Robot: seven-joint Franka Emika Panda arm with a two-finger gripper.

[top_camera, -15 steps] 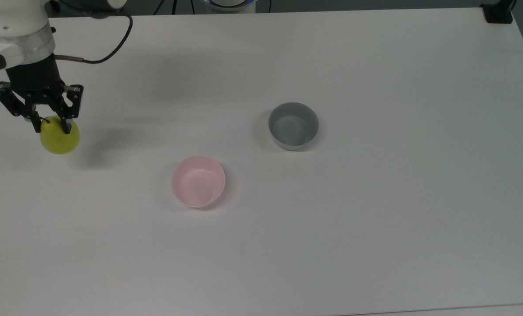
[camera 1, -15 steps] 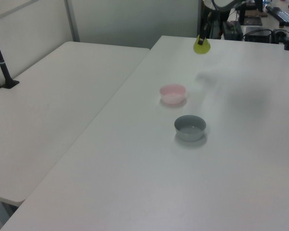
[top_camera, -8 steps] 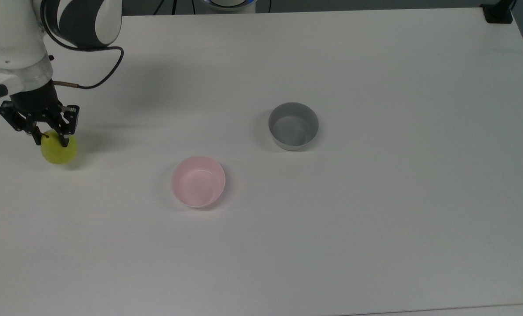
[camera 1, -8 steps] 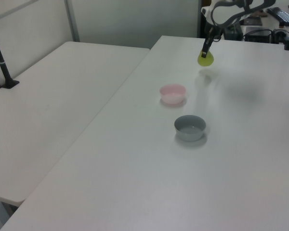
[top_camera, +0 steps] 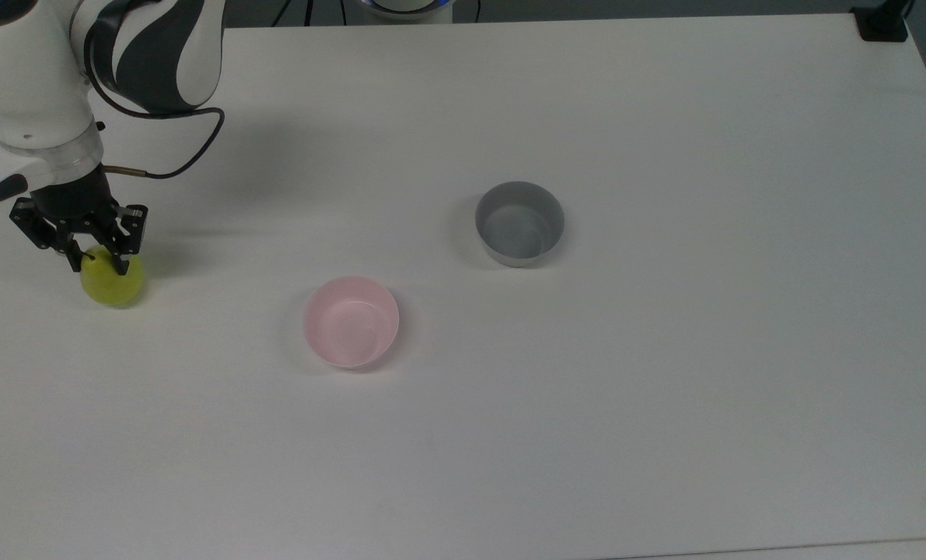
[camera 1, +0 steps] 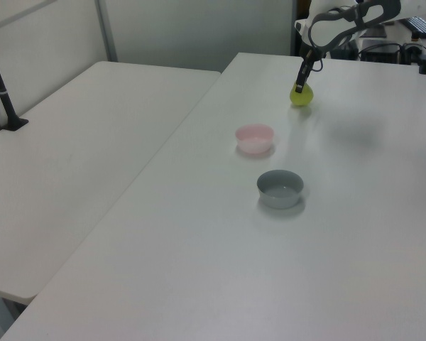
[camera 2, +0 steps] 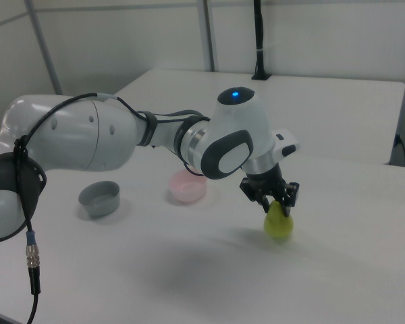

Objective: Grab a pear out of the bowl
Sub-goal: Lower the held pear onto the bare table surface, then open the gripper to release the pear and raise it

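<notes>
The pear [top_camera: 113, 284] is yellow-green and sits low at the table surface near the top view's left edge, well away from both bowls. My gripper [top_camera: 99, 264] points down with its black fingers shut on the pear's upper part. The left view has the pear [camera 1: 301, 96] under the gripper [camera 1: 299, 87] at the far end of the table. In the right view the gripper [camera 2: 278, 209] holds the pear [camera 2: 279, 223] down by the table. The pale pink bowl [top_camera: 351, 321] stands empty near the table's middle, as the left view [camera 1: 254, 137] and right view [camera 2: 187, 187] also show.
A grey straight-sided bowl [top_camera: 519, 223] stands empty to the right of the pink bowl in the top view. The white arm [top_camera: 35, 70] and its cable reach over the top view's upper left corner. A second white table [camera 1: 78, 163] adjoins on the left view's left.
The gripper has come down with the pear, from well above the table to its surface, drifting toward the top view's bottom. The bowls have not moved.
</notes>
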